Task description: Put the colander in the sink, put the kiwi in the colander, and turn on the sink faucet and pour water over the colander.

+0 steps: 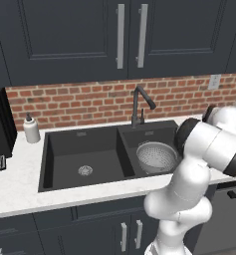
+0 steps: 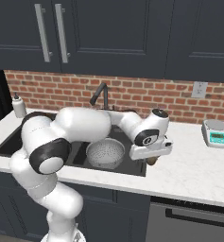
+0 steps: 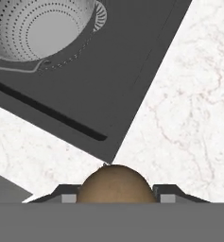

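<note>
White marble counter (image 2: pixel 193 165), brick backsplash, dark cabinets above. My claw (image 3: pixel 117 197) sits low over the counter just right of the sink (image 1: pixel 59 149), at its near right corner, and the kiwi (image 3: pixel 116 184) fills the space between my two fingers, so I read it as clenched on the kiwi, though the contact itself sits at the bottom edge of the hand view and I can't confirm firm pressure. In the right base view a brown bit of it peeks under my hand. Outward: the colander (image 2: pixel 105 153) already sits upright in the right basin, to my left and a bit farther back. Step in hand looks like carrying the kiwi over; best done by lifting clear of the sink rim, centring over the bowl, lowering well inside before letting go so it doesn't roll out. The sink faucet (image 1: pixel 140 103) stands behind the divider, spout angled right; lever too small to read. Right basin drain is hidden under the colander.
</note>
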